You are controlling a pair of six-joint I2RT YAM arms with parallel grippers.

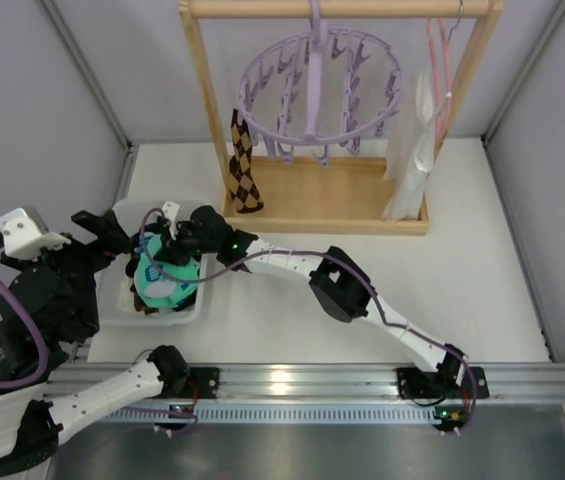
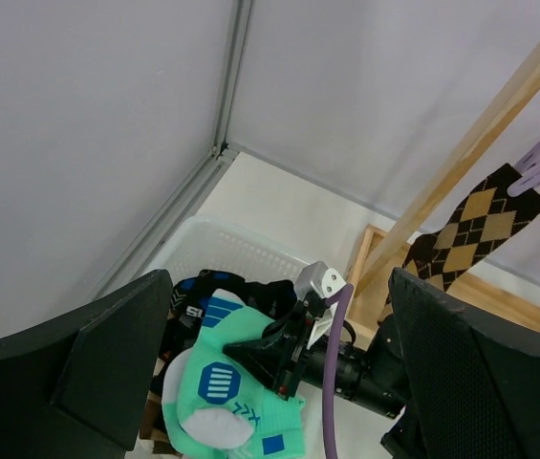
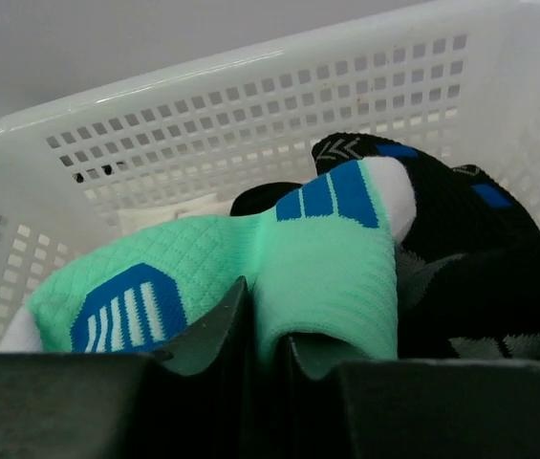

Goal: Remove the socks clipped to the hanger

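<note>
Right gripper (image 3: 265,311) is pinched tight on the teal sock (image 3: 317,258), low inside the basket (image 3: 250,105), above the dark socks (image 3: 480,220). Left gripper (image 1: 110,232) hangs spread wide high above the basket (empty). One check sock (image 1: 245,165) hangs clipped to the hanger (image 1: 314,100)

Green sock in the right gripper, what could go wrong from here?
1. The green sock is wedged between the shut fingers of the right gripper; it may cling on release and ride back out of the basket.
2. The left gripper sits open high above the right arm at the basket; lifting too high could bump them.
3. The diamond-check sock hangs clipped to the hanger; a hard tug may swing it.
</note>
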